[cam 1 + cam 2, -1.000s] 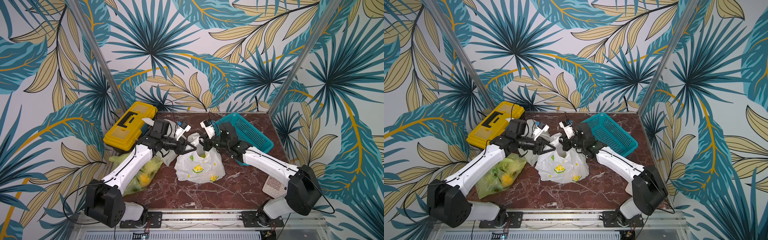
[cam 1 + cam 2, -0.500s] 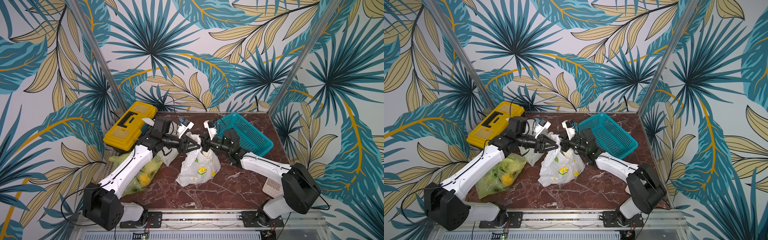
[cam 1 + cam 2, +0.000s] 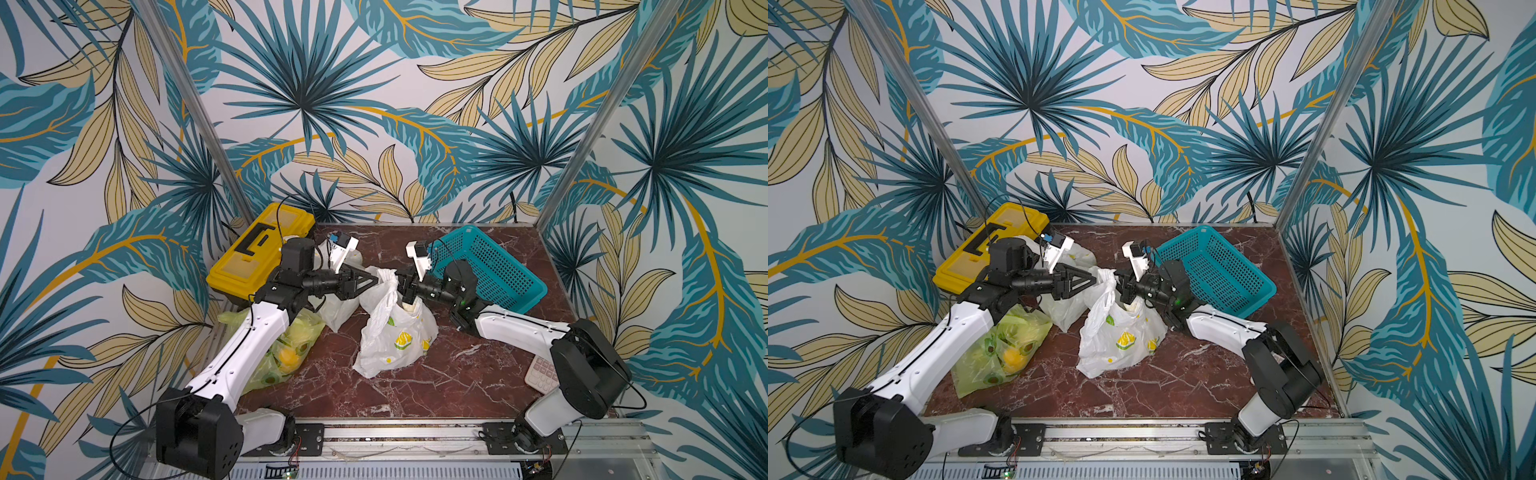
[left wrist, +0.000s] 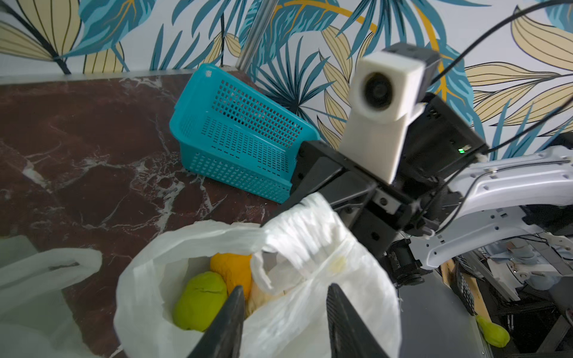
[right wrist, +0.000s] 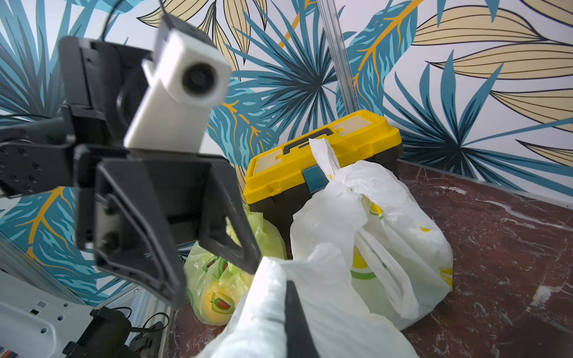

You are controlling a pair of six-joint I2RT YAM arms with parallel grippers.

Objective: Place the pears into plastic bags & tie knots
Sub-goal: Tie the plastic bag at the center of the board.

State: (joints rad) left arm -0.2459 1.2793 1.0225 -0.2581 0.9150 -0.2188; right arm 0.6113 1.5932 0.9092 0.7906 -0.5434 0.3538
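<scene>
A white lemon-print plastic bag (image 3: 395, 332) stands mid-table, its top gathered upward. My right gripper (image 3: 404, 286) is shut on its bunched handle (image 4: 307, 220); one dark finger (image 5: 294, 313) shows against the film. My left gripper (image 4: 283, 310) is open, its fingers (image 4: 229, 322) empty just left of the bag, with its tip close to the handle in both top views (image 3: 1094, 282). Inside lie a green pear (image 4: 201, 300) and an orange pear (image 4: 232, 269). A knotted white bag (image 5: 372, 223) and a lime-green bag (image 3: 286, 353) with fruit lie by the left arm.
A yellow toolbox (image 3: 257, 257) stands at the back left and a teal mesh basket (image 3: 486, 270) at the back right. A pink calculator (image 3: 540, 372) lies under the right arm. One green pear (image 4: 493, 331) lies beyond the table edge.
The lemon-print bag has been drawn up from a wide slump into a tall gathered shape. Both grippers have come close together at its top.
</scene>
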